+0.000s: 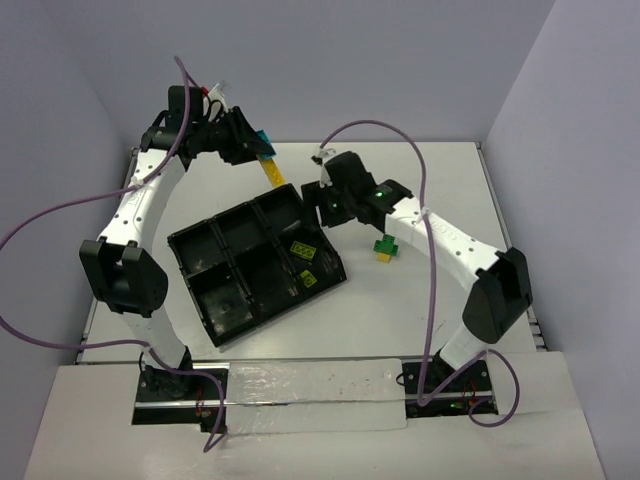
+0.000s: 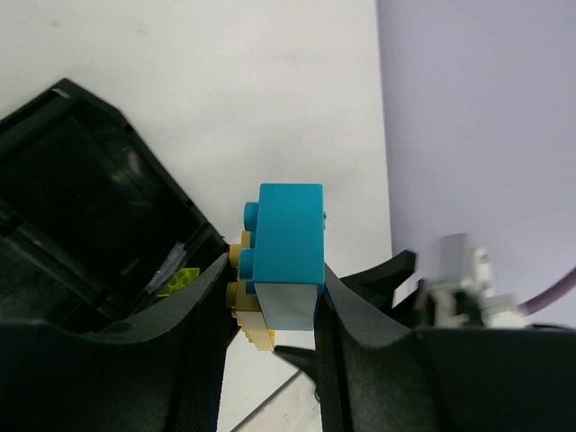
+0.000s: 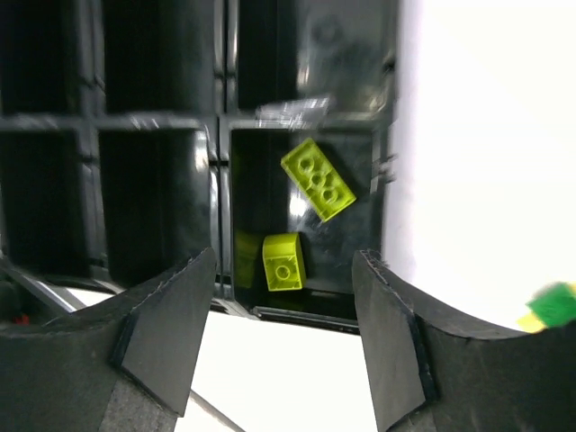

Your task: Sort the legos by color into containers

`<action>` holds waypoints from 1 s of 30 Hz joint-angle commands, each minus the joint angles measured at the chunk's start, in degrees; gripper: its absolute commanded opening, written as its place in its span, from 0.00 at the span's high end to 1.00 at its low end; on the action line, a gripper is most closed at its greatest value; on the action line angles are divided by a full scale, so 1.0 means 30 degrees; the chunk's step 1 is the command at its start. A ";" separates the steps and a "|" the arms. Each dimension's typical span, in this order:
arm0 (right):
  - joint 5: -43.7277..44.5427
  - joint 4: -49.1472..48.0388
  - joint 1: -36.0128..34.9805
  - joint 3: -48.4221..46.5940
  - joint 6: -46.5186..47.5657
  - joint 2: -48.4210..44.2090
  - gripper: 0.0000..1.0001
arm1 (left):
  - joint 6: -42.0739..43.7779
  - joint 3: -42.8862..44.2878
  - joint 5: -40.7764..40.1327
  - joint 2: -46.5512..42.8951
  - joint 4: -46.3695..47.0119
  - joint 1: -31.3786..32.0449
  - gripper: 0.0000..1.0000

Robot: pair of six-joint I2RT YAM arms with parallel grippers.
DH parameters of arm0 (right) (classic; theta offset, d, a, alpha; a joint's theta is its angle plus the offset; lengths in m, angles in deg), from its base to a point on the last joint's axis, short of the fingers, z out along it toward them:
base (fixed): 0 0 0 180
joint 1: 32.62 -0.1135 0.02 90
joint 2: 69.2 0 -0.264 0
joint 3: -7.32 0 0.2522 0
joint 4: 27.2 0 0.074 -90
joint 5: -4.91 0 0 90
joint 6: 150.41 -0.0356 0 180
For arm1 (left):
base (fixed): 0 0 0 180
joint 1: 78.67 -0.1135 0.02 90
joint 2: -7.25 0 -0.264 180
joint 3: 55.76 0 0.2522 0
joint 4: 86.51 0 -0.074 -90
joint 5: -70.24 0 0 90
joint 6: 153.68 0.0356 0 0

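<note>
A black six-compartment tray [image 1: 222, 300] is laid askew on the white counter [image 1: 430, 300], the right claw [image 3: 283, 333] is held wide over lime bricks [image 3: 318, 179] in a corner compartment, and a teal brick [image 2: 288, 243] stuck to a yellow brick [image 2: 247, 310] is clamped in the left claw [image 2: 270, 306].

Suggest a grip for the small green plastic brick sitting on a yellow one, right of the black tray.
Probably top-down with the open right gripper, closing on opposite side walls of the green plastic brick. It sits raised on the yellow brick, apart from the glossy black tray, so both sides look reachable.
</note>
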 commanded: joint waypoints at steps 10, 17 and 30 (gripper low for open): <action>-0.0571 -0.0382 0.1275 -0.3784 -0.0912 -0.2659 0.40 | -0.0343 -0.1488 0.4725 -0.0664 0.3759 0.1860 1.00; -0.0697 0.0179 0.1380 -0.4717 -0.0702 -0.2186 0.34 | -0.1013 -0.1885 0.4328 -0.0786 0.4317 0.2261 1.00; -0.0222 0.0213 0.0545 -0.5186 -0.0120 -0.0676 0.20 | -0.1261 -0.1457 0.4136 -0.0882 0.4175 0.2396 1.00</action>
